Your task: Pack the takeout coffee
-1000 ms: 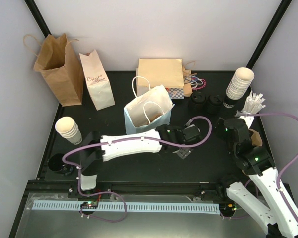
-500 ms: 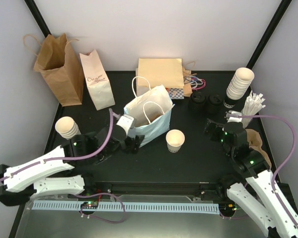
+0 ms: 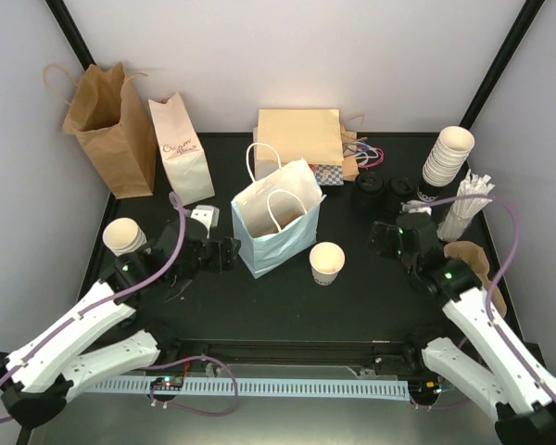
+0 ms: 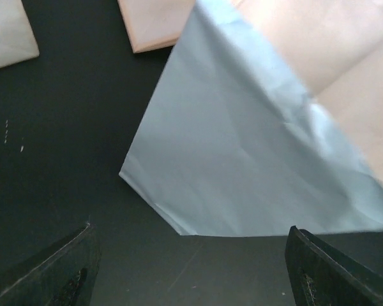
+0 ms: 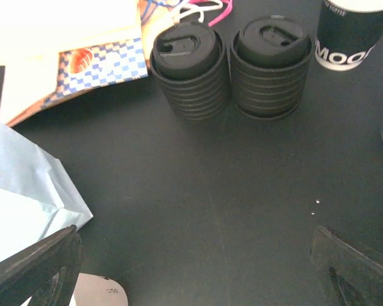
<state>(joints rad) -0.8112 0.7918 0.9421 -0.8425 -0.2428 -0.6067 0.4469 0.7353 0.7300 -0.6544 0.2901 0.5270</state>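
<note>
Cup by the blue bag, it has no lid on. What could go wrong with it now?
1. The paper cup stands open-topped between both arms, so the open right end effector could knock it over in passing.
2. The black lids sit in tight stacks, so several might lift together.
3. The open left end effector is close beside the light blue bag and could shove or crumple it.

blk tbl [image 3: 287, 311] | blue bag [image 3: 287, 243] | open cup [image 3: 327, 262] | lid stacks [image 5: 190, 73] | brown bag [image 3: 107, 130]
</note>
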